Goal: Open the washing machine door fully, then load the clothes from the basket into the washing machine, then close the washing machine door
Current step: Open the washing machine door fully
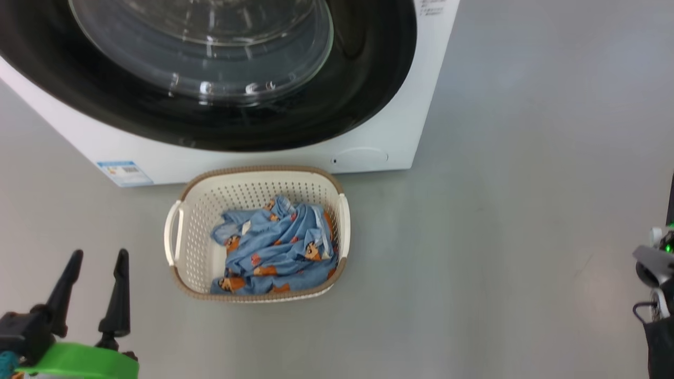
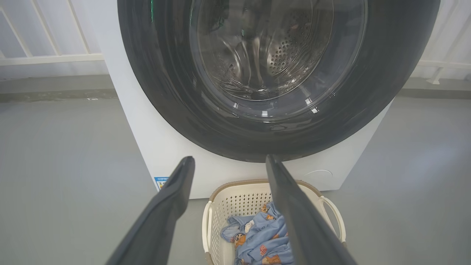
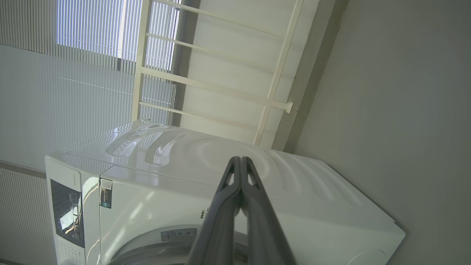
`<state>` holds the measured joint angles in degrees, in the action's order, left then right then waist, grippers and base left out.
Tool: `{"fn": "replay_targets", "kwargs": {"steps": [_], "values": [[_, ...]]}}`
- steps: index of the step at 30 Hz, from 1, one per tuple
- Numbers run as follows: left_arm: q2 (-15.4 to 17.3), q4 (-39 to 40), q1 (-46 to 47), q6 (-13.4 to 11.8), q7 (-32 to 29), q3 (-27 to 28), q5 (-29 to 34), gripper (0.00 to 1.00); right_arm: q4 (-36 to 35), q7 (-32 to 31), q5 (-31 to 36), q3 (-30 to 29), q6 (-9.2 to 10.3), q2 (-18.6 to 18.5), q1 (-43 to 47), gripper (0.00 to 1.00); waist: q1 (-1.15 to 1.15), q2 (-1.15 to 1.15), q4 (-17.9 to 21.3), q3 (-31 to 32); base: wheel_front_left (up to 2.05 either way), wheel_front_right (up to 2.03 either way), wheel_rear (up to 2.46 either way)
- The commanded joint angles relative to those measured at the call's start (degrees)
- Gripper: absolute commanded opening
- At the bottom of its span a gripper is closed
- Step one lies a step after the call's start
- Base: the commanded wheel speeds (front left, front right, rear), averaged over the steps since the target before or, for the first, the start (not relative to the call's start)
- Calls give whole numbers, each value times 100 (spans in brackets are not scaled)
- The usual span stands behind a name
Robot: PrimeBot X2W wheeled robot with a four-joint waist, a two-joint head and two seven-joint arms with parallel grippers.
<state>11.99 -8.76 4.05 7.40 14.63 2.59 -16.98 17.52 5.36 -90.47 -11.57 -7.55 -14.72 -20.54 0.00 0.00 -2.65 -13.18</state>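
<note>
A white front-loading washing machine is seen from above in the head view, standing on a grey floor. Its round door, with a wide glossy black rim and a bulging clear glass centre, is seen lying flat against the machine's front, shut as far as can be told. A small blue label sticker is fixed at the lower left corner of the front panel.

A cream perforated basket with a brown woven-look rim is set on the floor just in front of the machine, below the door. The clothes, light blue fabric printed with orange-brown cartoon figures, are bunched inside it, mostly towards its right half.

The left gripper is shown at the lower left of the head view, left of the basket and apart from it. Its two dark fingers are spread wide, and nothing is held between them. In the left wrist view the same gripper is pointed at the lower part of the door, with the perforated steel drum visible through the glass and the basket partly covered by one finger.

In the right wrist view the right gripper is seen with its fingers pressed together, empty, in front of the machine's white front and side, with window blinds behind.
</note>
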Motion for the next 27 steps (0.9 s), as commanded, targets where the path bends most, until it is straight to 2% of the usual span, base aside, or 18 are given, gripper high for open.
{"fn": "replay_targets", "kwargs": {"steps": [1, 17, 27], "values": [[221, 160, 253, 9, 37, 200, -84, 100, -194, -79, -83, 137, 6, -158, -219, 0, 0, 0, -103, -275, 0, 0, 0], [453, 189, 596, 9, 37, 71, -410, 100, -449, -540, -78, 369, 6, -185, -1373, 0, 0, 0, -115, -1158, 0, 0, 0], [637, 208, 711, 9, 37, 76, -536, 100, -479, -883, 65, 789, 6, -162, -2392, 0, 0, 0, -280, -1635, 0, 0, 0]]}}
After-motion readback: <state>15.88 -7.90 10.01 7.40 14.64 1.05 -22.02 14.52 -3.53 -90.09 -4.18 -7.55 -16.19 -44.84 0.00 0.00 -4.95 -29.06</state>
